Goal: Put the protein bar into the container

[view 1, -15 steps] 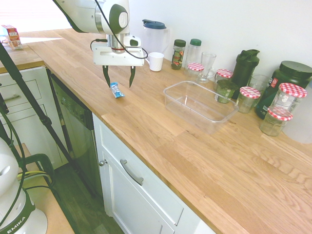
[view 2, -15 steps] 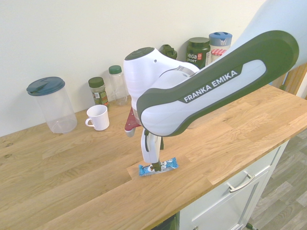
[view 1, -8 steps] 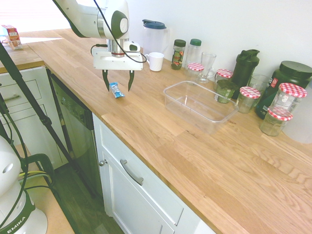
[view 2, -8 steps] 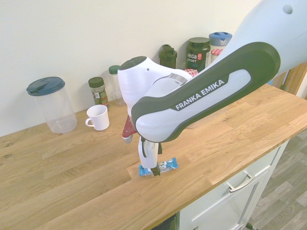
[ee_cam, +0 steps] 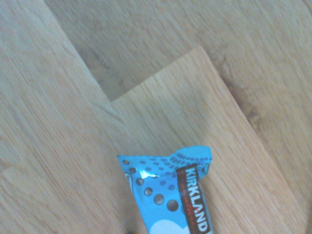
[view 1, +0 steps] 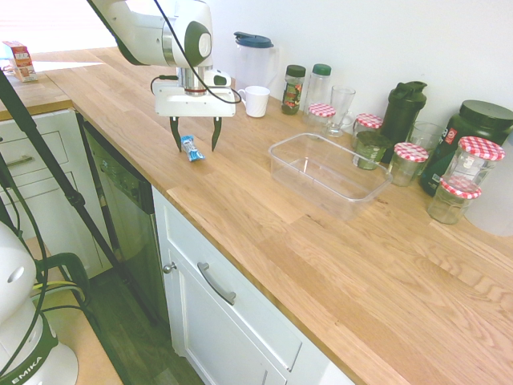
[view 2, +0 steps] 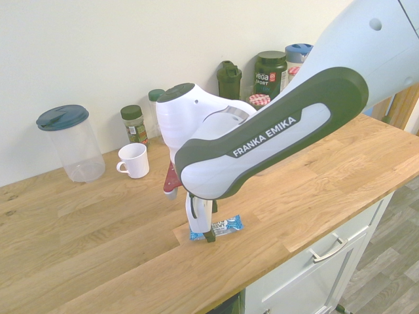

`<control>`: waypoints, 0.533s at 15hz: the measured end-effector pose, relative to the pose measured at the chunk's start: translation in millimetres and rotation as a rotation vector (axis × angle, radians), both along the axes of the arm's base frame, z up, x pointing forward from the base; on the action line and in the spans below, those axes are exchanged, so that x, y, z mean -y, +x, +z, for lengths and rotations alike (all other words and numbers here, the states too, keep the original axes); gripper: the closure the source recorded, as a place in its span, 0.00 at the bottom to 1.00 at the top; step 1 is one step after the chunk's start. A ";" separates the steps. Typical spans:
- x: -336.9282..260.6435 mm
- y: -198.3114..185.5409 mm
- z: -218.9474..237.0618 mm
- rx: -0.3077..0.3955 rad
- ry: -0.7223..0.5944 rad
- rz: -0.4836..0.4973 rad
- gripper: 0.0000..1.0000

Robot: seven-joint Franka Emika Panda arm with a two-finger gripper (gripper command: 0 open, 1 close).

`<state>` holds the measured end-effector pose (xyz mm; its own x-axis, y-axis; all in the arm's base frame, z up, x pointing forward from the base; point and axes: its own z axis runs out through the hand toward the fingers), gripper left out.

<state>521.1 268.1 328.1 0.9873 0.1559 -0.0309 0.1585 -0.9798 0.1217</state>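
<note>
Wide-open tool [view 1: 197, 147] around protein bar [view 1: 191, 148]; mug [view 1: 256, 101] and clear container [view 1: 329, 170] nearby.

Two seemingly opposed exterior views

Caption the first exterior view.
Open fingers straddle a blue-wrapped protein bar, the clear container waiting nearby.

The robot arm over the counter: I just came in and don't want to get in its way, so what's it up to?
The arm has its open hand lowered over a small blue-wrapped protein bar lying on the wooden counter, with one finger on either side. It looks set to pick the bar up, but nothing is gripped. The clear plastic container that the bar is meant for stands apart on the same counter, and the bar is not in it.
</note>
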 end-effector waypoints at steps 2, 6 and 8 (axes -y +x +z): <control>-2.3 -1.1 -0.1 0.000 0.000 0.004 1.00; -0.2 0.1 -0.2 -0.003 0.004 0.001 1.00; 1.6 1.3 -0.2 -0.005 0.008 -0.003 1.00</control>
<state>522.4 266.4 327.9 0.9876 0.1528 -0.0349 0.1558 -0.9813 0.1132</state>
